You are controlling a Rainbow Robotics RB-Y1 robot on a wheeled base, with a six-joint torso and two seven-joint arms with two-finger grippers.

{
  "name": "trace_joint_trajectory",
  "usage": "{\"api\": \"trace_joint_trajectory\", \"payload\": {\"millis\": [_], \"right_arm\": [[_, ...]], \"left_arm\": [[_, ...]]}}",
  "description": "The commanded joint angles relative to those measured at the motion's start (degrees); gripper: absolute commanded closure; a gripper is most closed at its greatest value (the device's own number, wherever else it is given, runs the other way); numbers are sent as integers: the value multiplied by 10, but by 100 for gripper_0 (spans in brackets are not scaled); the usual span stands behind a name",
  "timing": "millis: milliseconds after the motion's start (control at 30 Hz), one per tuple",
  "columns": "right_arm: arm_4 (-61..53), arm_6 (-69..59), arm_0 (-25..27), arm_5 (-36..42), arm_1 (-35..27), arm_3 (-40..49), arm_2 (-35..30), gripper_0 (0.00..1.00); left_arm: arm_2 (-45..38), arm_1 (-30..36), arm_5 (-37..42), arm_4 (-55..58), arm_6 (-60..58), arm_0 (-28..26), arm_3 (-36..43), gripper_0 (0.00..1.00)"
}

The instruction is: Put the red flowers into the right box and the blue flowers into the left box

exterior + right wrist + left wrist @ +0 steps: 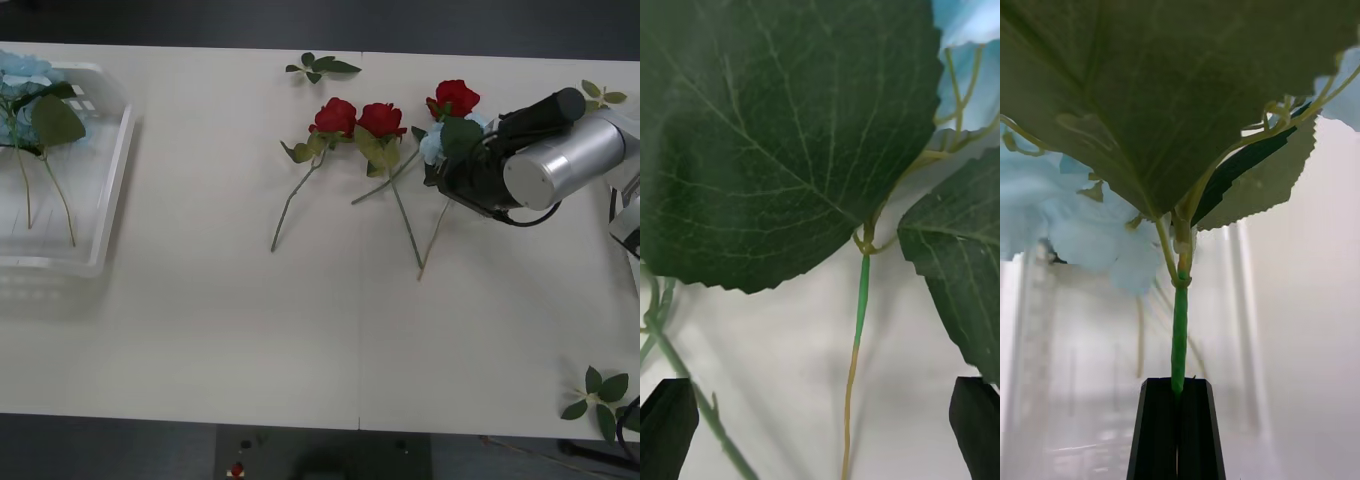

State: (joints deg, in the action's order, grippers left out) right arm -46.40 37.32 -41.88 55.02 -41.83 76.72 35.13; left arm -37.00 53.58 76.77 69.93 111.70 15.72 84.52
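While your right gripper hovered with fingers spread astride a blue flower's stem on the bench, your left gripper pinched another blue flower's stem over the left box.

Right tool wide apart, low over the table; left tool pinched together.
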Motion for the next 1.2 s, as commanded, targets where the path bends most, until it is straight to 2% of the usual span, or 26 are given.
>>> {"api": "trace_joint_trajectory", "payload": {"millis": [33,200,367,400,533,633,667,700,733,933,1067,1200], "right_arm": [[44,-24,-13,-23,31,-32,4,2],[82,-25,-15,-40,53,-62,7,2],[116,-26,-15,-40,54,-65,28,2],[121,-23,-15,-40,54,-66,32,6],[123,-15,-15,-40,52,-65,41,38],[134,-9,-15,-39,51,-65,51,53],[140,-8,-15,-39,49,-65,57,68],[144,-7,-15,-36,49,-65,61,90],[146,-5,-15,-32,49,-65,62,100],[148,7,-15,-19,49,-65,63,100],[140,12,-17,-17,46,-65,63,100],[115,20,-36,25,27,-42,61,100]], "left_arm": [[63,19,-118,-42,-4,-22,17,100],[135,18,-232,-88,-88,-27,16,100],[174,14,-302,-120,-161,-27,16,100],[178,10,-319,-134,-180,-27,16,100],[178,-6,-343,-168,-216,-26,16,100],[180,-15,-349,-193,-234,-26,16,100],[183,-19,-356,-202,-235,-26,12,100],[185,-23,-367,-206,-237,-27,5,100],[188,-27,-379,-205,-238,-27,-4,100],[227,-42,-501,-197,-238,-26,-70,100],[234,-53,-510,-195,-239,-26,-76,100],[235,-56,-511,-190,-242,-26,-76,100]]}}
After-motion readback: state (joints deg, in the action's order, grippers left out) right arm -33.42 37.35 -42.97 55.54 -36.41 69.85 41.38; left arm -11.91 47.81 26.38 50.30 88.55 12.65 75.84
